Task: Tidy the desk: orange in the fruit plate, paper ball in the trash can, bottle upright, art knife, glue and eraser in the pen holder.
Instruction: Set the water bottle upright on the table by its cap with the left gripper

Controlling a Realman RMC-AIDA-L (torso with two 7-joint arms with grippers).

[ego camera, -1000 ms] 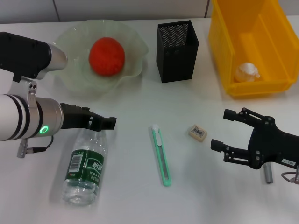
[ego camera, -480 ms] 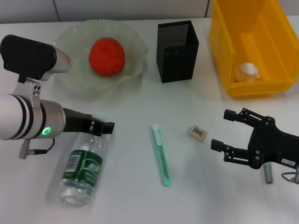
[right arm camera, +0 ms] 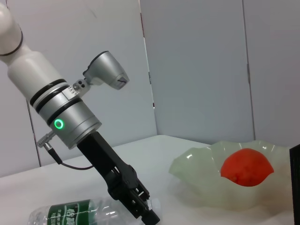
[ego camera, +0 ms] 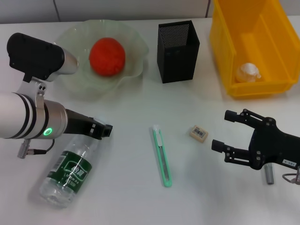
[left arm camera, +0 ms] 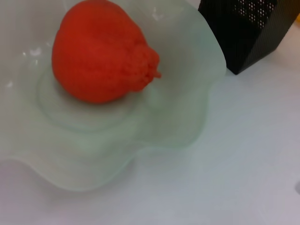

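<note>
Legible text — bottle label reads 怡宝.

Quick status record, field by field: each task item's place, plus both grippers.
orange: in fruit plate
paper ball: in trash can
bottle: lying on desk, cap at left gripper
art knife: on desk
eraser: on desk
glue: under right gripper
pen holder: upright
right gripper: open, holding nothing
</note>
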